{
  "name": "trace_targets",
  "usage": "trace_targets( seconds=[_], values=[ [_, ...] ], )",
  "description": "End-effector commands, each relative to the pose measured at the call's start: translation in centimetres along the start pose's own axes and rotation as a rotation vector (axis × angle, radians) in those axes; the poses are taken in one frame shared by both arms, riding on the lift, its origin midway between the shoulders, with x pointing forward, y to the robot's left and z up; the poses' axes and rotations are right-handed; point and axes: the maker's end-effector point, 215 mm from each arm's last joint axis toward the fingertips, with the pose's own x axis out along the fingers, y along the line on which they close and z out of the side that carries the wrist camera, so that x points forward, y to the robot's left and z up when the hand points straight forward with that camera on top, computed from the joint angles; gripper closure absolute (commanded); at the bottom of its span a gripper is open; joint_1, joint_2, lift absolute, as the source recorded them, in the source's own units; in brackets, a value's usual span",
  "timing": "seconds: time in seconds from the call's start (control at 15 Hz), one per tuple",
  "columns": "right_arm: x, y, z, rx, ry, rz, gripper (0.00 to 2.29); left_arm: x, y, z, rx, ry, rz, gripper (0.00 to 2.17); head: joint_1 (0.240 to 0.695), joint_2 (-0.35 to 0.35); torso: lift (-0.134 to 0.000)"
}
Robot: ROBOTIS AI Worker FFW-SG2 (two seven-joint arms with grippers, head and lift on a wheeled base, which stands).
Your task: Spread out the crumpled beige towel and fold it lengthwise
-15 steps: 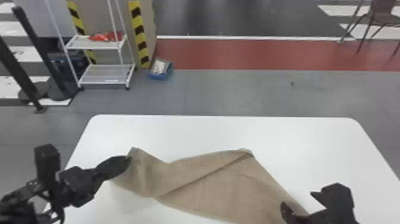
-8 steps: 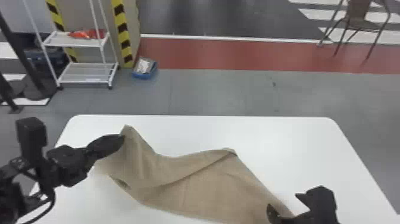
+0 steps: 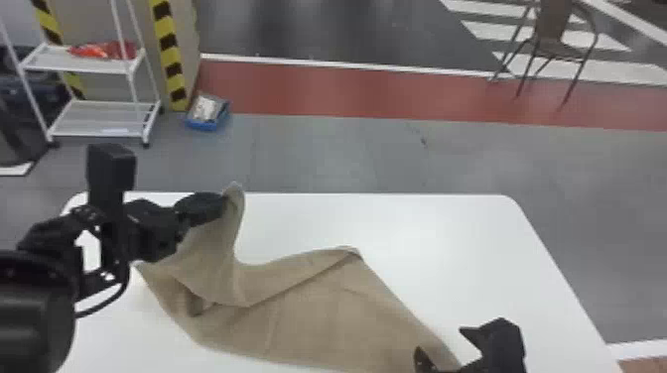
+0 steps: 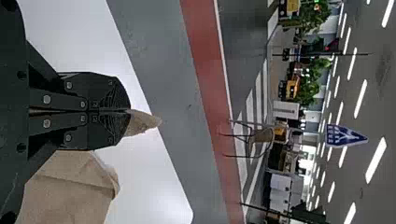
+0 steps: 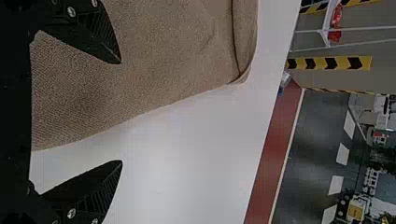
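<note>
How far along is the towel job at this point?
Done: much of the beige cloth towel lies roughly flat on the white table. In hand: the left black gripper pinches a raised tip. Left: straightening the rumpled left end, then, it seems, the lengthwise fold; the right black gripper stands open by the towel's right edge.

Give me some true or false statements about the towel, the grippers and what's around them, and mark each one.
1. The left gripper is shut on the beige towel. True.
2. The right gripper has its fingers closed together. False: they stand apart.
3. The beige towel lies completely flat on the white table. False: part of it is raised at the left gripper.
4. A chair stands beyond the white table. True.
</note>
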Motion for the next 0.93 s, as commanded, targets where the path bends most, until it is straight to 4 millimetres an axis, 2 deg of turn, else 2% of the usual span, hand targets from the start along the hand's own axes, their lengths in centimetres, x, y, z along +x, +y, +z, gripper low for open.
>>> trace_targets(
  seconds=[0.0, 0.13, 0.2, 0.27, 0.33, 0.4, 0.47, 0.6, 0.8, 0.87],
  values=[
    [-0.8, -0.5, -0.6, -0.005, 0.0, -0.011, 0.13, 2.8, 0.0, 0.3, 0.01, 0.027, 0.0, 1.92, 0.695, -0.191, 0.0],
    [-1.0, -0.8, -0.8, -0.005, 0.003, -0.017, 0.13, 4.5, 0.2, 1.8, 0.006, 0.013, 0.027, 1.92, 0.695, -0.208, 0.0],
    [-1.0, -0.9, -0.9, -0.004, 0.005, -0.016, 0.13, 5.6, -0.2, 1.7, 0.018, 0.026, 0.042, 1.91, 0.695, -0.214, 0.0],
    [-0.9, -0.8, -0.8, -0.002, 0.004, -0.014, 0.13, 6.6, -0.6, 1.4, 0.035, 0.048, 0.045, 1.77, 0.695, -0.219, 0.0],
    [-0.8, -0.6, -0.6, 0.001, -0.002, -0.003, 0.13, 7.8, -1.5, 0.3, 0.054, 0.082, 0.032, 1.28, 0.695, -0.228, 0.0],
    [-0.8, -0.6, -0.4, 0.006, -0.008, -0.002, 0.13, 8.7, -2.0, -1.6, 0.08, 0.133, 0.038, 0.22, 0.695, -0.236, 0.0],
    [-0.7, -0.6, -0.4, 0.006, -0.008, -0.002, 0.13, 9.4, -1.9, -3.7, 0.102, 0.181, 0.071, 0.0, 0.695, -0.246, 0.0],
    [-0.6, -0.6, -0.3, 0.005, -0.014, 0.008, 0.13, 9.8, -1.5, -5.7, 0.107, 0.222, 0.11, 0.01, 0.695, -0.257, 0.0],
    [-0.4, -0.6, -0.2, 0.007, -0.018, 0.012, 0.13, 9.1, -1.9, -7.2, 0.099, 0.234, 0.115, 0.03, 0.695, -0.257, 0.0],
    [-0.4, -0.5, 0.1, 0.0, -0.03, 0.014, 0.13, 8.5, -1.6, -7.1, 0.106, 0.227, 0.129, 0.03, 0.695, -0.257, 0.0]
  ],
)
